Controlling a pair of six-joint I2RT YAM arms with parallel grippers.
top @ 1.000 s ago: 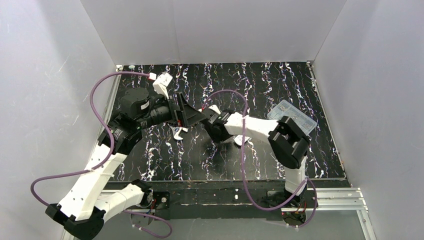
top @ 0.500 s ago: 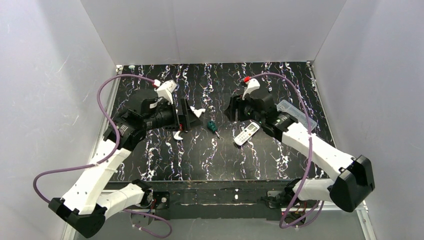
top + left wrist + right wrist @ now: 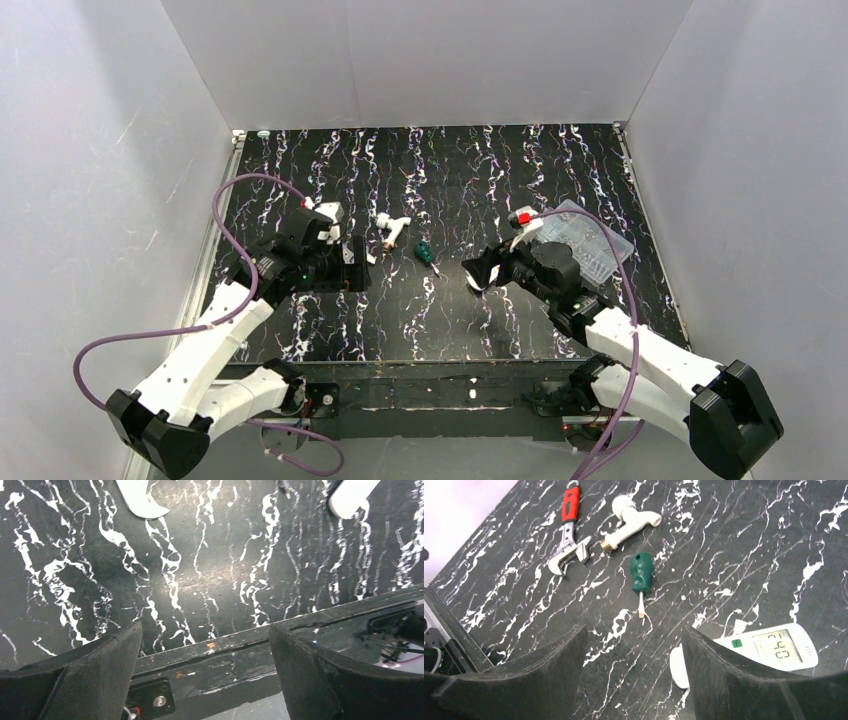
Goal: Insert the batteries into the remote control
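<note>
White remote control (image 3: 774, 652) lies face up on the black marbled table (image 3: 440, 160), display showing. It sits just beside the right gripper (image 3: 634, 650), outside its fingers. Right claw wide, nothing between the jaws. Left gripper (image 3: 205, 645) also wide and empty, hanging over the table's left-middle area. Green-handled screwdriver (image 3: 641, 575), white tap fitting (image 3: 631, 517) and red-handled wrench (image 3: 569, 530) lie farther out, each apart from the others.
</note>
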